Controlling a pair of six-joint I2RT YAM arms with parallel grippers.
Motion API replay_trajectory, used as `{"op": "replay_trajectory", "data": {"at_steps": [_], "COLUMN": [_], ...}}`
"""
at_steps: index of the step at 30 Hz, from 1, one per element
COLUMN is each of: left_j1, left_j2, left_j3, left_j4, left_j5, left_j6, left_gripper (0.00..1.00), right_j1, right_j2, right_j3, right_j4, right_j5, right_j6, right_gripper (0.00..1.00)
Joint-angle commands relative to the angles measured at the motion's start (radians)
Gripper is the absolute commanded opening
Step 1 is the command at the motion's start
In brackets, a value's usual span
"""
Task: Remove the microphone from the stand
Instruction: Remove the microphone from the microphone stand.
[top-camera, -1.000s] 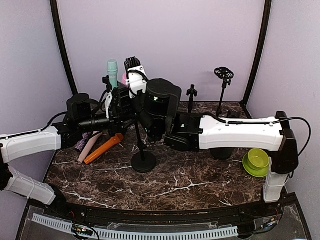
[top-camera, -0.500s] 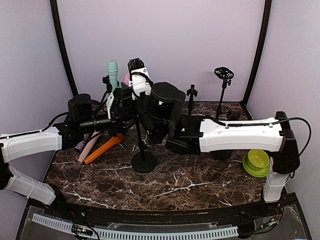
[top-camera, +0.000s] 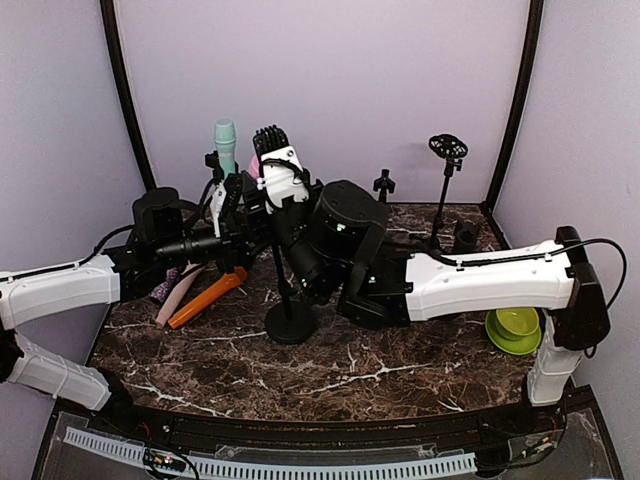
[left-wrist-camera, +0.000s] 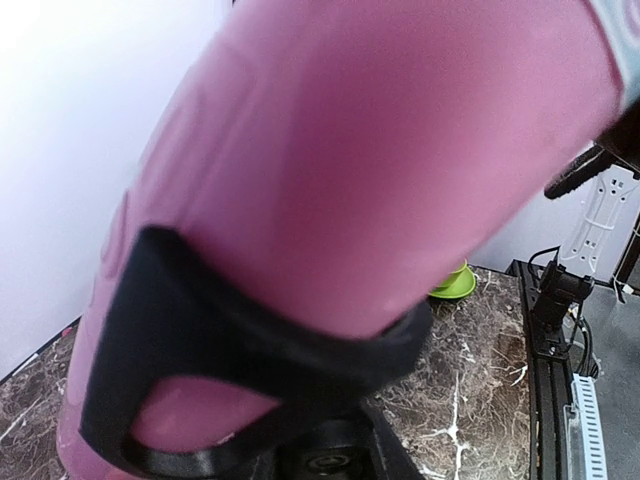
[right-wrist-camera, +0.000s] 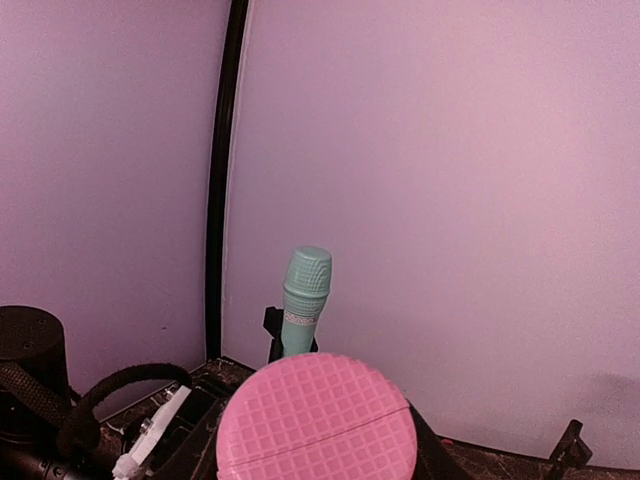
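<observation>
Right pincer (top-camera: 264, 165) grips pink plastic microphone (right-wrist-camera: 316, 418); left pincer (top-camera: 234, 212) state unclear. Risk: if black clip (left-wrist-camera: 200, 400) holds, pull topples round-based black stand (top-camera: 289, 322) onto dark marble counter (top-camera: 390, 375).

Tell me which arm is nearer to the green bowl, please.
Right. The right arm has its base column just beside the green bowl, at the right edge of the table; the left arm lies at the opposite side, far from it.
</observation>
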Motion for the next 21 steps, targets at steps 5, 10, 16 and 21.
{"op": "replay_trajectory", "data": {"at_steps": [5,10,16,21], "left_j1": [0.028,0.042,0.069,0.08], "left_j2": [-0.03,-0.034,-0.032,-0.027], "left_j3": [-0.025,-0.034,-0.041,-0.051], "left_j4": [-0.085,-0.095,-0.11,-0.109], "left_j5": [-0.149,-0.17,-0.162,-0.15], "left_j6": [-0.016,-0.011,-0.023,-0.032], "left_gripper": [0.0,0.0,0.0,0.0], "right_j1": [0.057,0.064,0.069,0.07], "right_j2": [-0.115,-0.153,-0.201,-0.24], "right_j3": [0.055,0.022,-0.037,-0.093], "right_j4": [0.229,0.255,0.285,0.324], "right_j5": [0.01,-0.001,-0.034,-0.062], "right_j6": [-0.165,-0.151,-0.109,-0.085], "right_gripper": [0.09,0.08,0.07,0.06]}}
